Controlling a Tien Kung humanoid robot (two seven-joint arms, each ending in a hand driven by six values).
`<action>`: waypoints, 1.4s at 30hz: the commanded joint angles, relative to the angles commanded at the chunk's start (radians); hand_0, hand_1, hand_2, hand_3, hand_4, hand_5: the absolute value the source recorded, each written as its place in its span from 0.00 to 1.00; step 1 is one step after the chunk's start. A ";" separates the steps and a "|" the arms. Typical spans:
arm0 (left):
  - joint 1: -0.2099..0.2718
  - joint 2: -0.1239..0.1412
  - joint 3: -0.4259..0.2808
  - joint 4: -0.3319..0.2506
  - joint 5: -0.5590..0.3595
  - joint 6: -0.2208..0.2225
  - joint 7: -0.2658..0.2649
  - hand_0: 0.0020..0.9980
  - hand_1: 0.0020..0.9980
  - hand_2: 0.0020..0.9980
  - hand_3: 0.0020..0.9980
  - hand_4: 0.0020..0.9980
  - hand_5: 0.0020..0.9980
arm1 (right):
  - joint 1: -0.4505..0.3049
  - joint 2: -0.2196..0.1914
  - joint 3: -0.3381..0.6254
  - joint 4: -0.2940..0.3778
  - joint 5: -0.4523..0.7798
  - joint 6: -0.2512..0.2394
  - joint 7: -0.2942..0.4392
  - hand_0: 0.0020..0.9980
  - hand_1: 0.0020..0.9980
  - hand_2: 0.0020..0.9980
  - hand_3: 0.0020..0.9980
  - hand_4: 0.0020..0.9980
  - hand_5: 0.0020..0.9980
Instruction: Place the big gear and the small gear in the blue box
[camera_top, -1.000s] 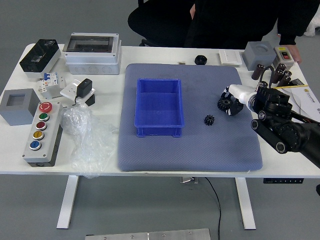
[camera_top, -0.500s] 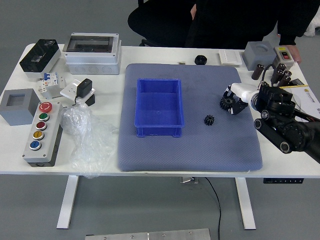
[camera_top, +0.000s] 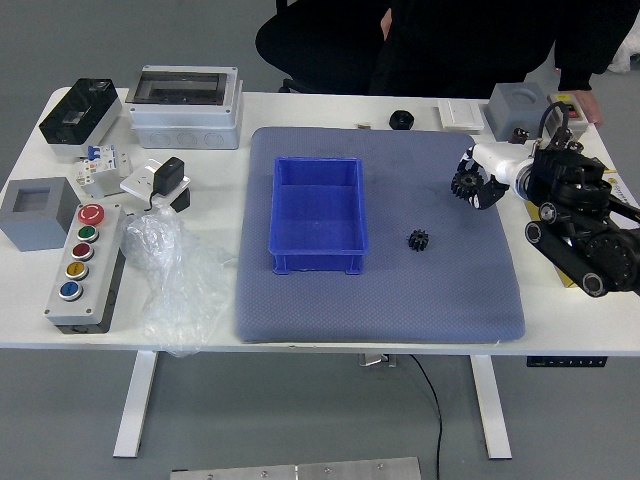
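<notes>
Toward the far edge and slightly right since the earlier frame, a small shift of the big gear (camera_top: 465, 184) together with the right hand (camera_top: 503, 163). Now pinched at the tips of this hand, fingers closed upon it; perhaps already off the mat (camera_top: 380, 310), but impossible to tell for sure. Next step, by judgement, to carry it into the blue box (camera_top: 318, 263). For doing this well, please keep the pinch steady, raise first above the box's wall, and only after go left, passing clear of the small gear (camera_top: 418, 240), lying on the mat near the box. Lower well inside before opening the fingers, in order not to catch a tooth on the rim. Afterwards, come back for the small gear. Farther out, near the far right corner of the worktop (camera_top: 225, 190), notice a person's hand (camera_top: 592, 106), well apart from the gears.
</notes>
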 joint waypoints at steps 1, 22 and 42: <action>0.002 0.002 -0.001 0.000 0.000 0.000 0.000 0.86 0.83 0.83 0.78 0.59 0.37 | -0.001 -0.005 0.002 0.013 -0.004 0.004 -0.002 0.32 0.33 0.44 0.58 0.56 0.00; 0.038 0.040 -0.023 0.001 0.003 -0.006 0.006 0.86 0.83 0.83 0.78 0.59 0.37 | 0.018 -0.076 -0.013 0.301 -0.057 0.069 -0.037 0.33 0.33 0.44 0.58 0.56 0.00; 0.057 0.057 -0.009 0.001 -0.004 -0.008 0.007 0.86 0.83 0.83 0.78 0.59 0.37 | 0.127 0.051 -0.101 0.365 -0.046 0.085 -0.044 0.34 0.33 0.44 0.58 0.55 0.01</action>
